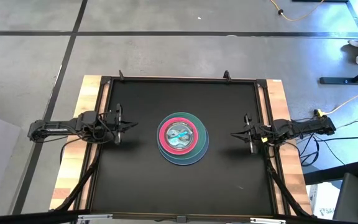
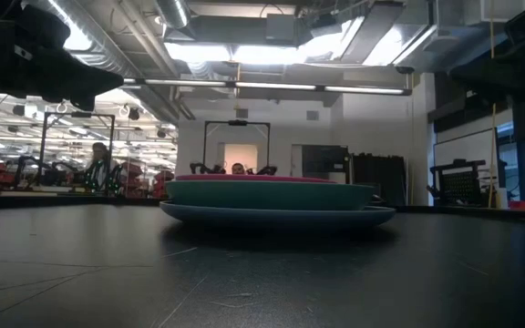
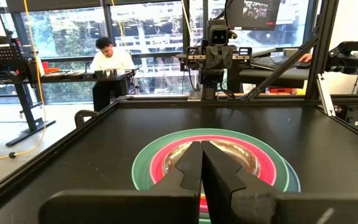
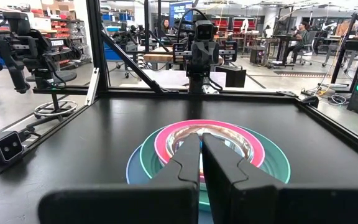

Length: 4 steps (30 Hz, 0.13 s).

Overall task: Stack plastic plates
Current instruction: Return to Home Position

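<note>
Plates sit gathered in one stack (image 1: pixel 183 138) about the middle of the black table top (image 1: pixel 135 180), and nothing else lies on that surface as far as I can see. At the bottom is the large light blue plate (image 1: pixel 185 162), flat on the table, with its rim showing widest toward the near edge. On it rests the teal plate (image 1: pixel 182 115), and inside that the pink plate (image 1: pixel 164 134) shows as a bright ring. In the pink plate's hollow lies a small silvery dish (image 1: pixel 180 134), glinting; whether more are nested there I cannot tell. Seen level across the table, the stack is low and even: the light blue rim (image 2: pixel 281 216) reaches out widest, the teal wall (image 2: pixel 272 194) stands above it, and only a thin line of pink (image 2: pixel 244 179) shows on top. The left gripper (image 1: pixel 132 124) is out by the table's left side, well apart from the stack and pointing at it, its two dark fingers (image 3: pixel 188 165) pressed together and holding nothing. The right gripper (image 1: pixel 234 133) faces it from the opposite side, also well clear of the plates, with its fingers (image 4: pixel 219 162) brought together to a hairline slit and likewise empty. A wooden border (image 1: pixel 73 168) runs along the table's sides. Beyond the table, a person (image 3: pixel 109 62) sits at a desk by the windows.
</note>
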Tool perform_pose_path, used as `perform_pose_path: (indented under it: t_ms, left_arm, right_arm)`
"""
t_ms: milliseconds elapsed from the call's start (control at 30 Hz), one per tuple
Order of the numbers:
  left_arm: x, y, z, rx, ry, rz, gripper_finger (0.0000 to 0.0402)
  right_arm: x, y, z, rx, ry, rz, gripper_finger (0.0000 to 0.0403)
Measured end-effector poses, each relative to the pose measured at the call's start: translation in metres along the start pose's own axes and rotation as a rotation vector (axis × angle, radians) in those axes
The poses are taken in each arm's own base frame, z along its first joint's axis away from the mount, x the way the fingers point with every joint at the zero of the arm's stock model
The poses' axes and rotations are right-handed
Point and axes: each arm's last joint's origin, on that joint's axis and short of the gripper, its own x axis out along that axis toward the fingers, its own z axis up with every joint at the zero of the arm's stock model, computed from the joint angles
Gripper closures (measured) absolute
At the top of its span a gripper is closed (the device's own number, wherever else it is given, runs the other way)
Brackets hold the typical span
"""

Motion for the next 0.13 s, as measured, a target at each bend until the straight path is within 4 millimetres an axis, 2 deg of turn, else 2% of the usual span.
perform_pose_path:
  t_ms: [133]
  left_arm:
    - [0.0000,0.0000,0.0000,0.000,0.000,0.000,0.0400]
  right_arm:
    - [0.0000,0.0000,-0.0001,0.000,0.000,0.000,0.0391]
